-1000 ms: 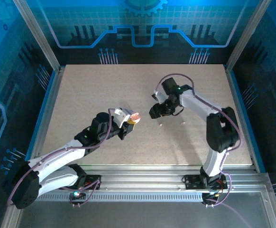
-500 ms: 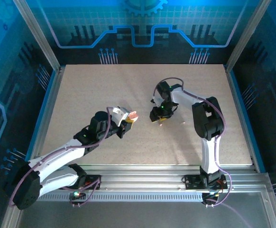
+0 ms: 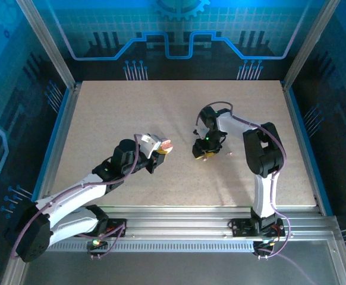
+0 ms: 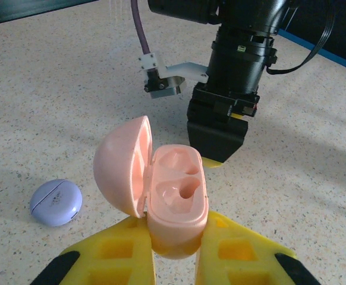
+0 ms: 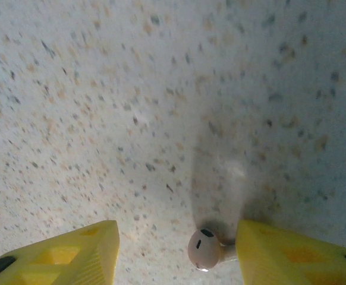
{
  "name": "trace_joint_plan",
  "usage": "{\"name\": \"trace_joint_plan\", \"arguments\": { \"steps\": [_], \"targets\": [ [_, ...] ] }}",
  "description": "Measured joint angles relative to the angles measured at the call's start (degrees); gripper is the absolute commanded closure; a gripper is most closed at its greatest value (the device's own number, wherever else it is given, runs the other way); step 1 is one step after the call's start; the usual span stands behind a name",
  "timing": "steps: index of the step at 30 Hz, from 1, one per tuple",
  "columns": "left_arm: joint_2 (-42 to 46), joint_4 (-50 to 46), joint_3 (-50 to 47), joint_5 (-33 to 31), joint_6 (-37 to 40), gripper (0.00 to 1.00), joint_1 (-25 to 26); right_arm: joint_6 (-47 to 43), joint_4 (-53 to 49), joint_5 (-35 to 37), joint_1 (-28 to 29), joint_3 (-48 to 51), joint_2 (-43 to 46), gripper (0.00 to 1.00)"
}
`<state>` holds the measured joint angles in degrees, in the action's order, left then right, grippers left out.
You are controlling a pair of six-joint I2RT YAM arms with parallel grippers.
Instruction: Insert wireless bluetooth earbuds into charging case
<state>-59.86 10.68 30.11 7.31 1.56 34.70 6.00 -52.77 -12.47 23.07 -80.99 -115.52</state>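
Left gripper [image 4: 176,252] clamps open, empty pink case [image 4: 176,199]. Right gripper [image 5: 176,252] jaws apart, straddling earbud [image 5: 204,249] on table [image 5: 101,89], earbud touching one finger. Best centre first, then close gently lest earbud skid.

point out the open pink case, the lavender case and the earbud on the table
open pink case [image 4: 174,178]: left wrist view, on the inner tray
lavender case [image 4: 56,202]: left wrist view, on its top
earbud [image 5: 204,249]: right wrist view, on its rounded head

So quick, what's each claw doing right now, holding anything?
Left gripper: shut on the open pink charging case.
Right gripper: open, straddling a whitish earbud lying on the table.
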Motion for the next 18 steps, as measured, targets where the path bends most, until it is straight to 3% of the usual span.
{"name": "trace_joint_plan", "arguments": {
  "steps": [12,18],
  "targets": [
    [0.02,-0.13,0.0,0.72,-0.17,0.84,0.0,0.04,-2.34,1.38,0.17,4.44,3.5,0.44],
    [0.04,-0.13,0.0,1.33,-0.17,0.85,0.0,-0.42,-3.8,2.84,1.01,4.33,4.76,0.48]
  ]
}}
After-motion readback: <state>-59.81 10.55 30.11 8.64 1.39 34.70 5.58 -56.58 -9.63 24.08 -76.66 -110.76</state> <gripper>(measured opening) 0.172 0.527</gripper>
